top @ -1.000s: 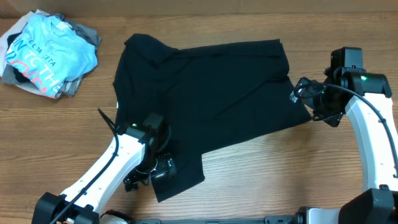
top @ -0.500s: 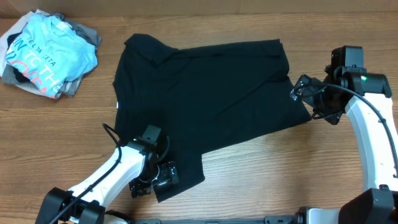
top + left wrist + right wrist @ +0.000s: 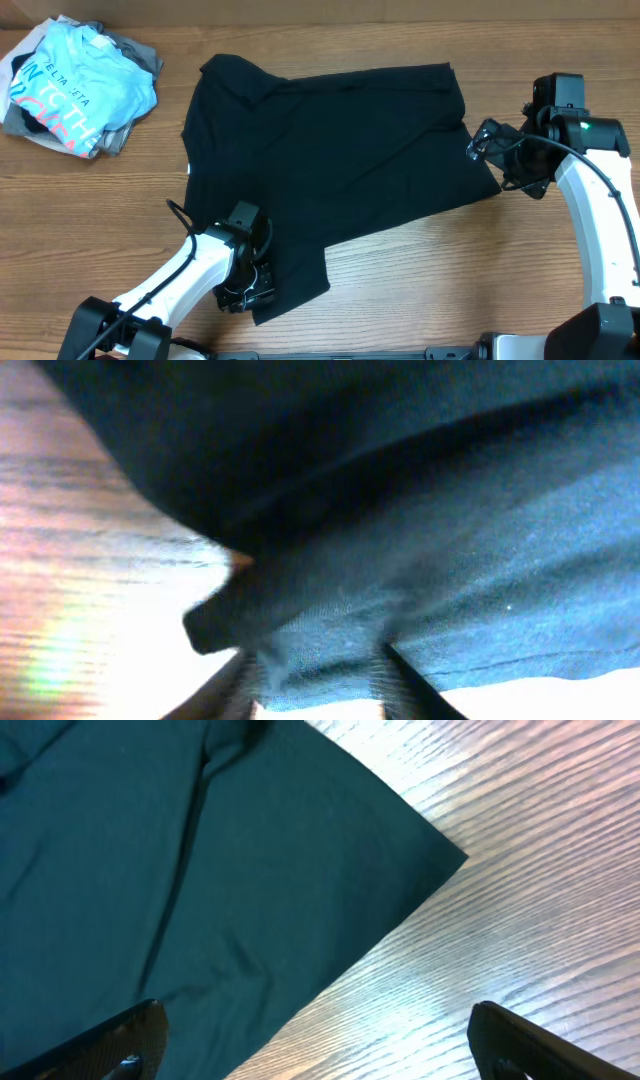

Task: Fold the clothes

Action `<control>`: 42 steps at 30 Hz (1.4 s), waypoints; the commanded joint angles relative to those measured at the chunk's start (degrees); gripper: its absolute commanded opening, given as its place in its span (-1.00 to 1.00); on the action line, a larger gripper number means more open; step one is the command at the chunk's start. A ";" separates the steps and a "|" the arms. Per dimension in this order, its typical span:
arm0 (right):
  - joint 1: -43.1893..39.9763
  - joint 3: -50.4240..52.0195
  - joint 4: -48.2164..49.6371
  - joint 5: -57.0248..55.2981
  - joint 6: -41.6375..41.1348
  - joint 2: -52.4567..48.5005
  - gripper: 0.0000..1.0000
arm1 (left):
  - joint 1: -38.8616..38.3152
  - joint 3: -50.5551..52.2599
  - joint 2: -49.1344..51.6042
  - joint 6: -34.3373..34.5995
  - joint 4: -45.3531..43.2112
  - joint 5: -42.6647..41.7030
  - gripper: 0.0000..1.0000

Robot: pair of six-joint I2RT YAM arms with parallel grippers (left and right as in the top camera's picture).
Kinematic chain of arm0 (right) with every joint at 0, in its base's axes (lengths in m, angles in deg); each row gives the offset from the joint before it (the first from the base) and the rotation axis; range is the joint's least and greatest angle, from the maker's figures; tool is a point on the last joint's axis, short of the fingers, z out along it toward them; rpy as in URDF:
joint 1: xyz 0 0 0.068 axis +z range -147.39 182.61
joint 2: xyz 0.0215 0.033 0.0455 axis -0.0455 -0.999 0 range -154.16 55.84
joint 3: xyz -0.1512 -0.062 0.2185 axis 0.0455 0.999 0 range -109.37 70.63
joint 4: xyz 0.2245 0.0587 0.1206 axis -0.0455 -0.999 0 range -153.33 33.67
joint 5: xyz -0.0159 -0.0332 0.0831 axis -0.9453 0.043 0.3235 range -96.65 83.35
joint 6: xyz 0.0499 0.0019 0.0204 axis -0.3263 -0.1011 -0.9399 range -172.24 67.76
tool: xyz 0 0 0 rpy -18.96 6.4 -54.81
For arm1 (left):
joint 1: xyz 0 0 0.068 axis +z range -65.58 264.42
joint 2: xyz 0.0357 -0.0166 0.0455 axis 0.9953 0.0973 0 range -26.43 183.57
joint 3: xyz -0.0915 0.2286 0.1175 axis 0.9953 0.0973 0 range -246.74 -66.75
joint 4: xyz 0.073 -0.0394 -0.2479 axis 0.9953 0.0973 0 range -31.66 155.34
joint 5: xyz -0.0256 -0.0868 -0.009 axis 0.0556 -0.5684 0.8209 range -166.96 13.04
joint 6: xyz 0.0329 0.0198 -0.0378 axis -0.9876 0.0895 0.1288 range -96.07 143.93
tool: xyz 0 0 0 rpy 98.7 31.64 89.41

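Observation:
The clothes, a black T-shirt, lie spread across the middle of the wooden table. My left gripper sits at the shirt's near left corner. In the left wrist view its jaws have narrowed round the hem, and the shirt fabric fills the gap between the blurred fingers. My right gripper hovers at the shirt's right corner. In the right wrist view it stands open, with one finger over the shirt and the other over bare wood.
A crumpled light blue tee with lettering lies on grey garments at the far left corner. Bare wood runs along the front edge and to the right of the shirt.
The left gripper slid down to the shirt's near corner and its jaws closed in on the hem. The right arm and the shirt's outline stayed put.

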 commanded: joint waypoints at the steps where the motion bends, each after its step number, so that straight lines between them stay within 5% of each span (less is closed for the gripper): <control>1: 0.13 0.09 0.87 0.28 0.00 -0.83 1.00 | 0.26 0.57 0.68 -0.37 -0.26 -1.03 -0.77; 2: 0.13 0.09 0.92 0.07 0.00 -1.33 1.00 | 0.26 0.57 0.68 -0.37 -0.24 -1.03 -0.92; 19: -4.66 0.11 3.02 -1.18 -2.84 -18.80 1.00 | 0.26 0.57 0.68 -0.39 0.00 -0.76 -0.92; 26: -8.26 0.11 4.50 -1.16 -2.25 -20.28 0.80 | 0.26 0.57 0.68 -0.39 -0.24 -0.76 -0.92; 42: -7.56 0.13 5.90 -0.74 -1.97 -26.01 0.80 | 0.26 0.57 0.68 -0.39 -0.24 -0.76 -0.92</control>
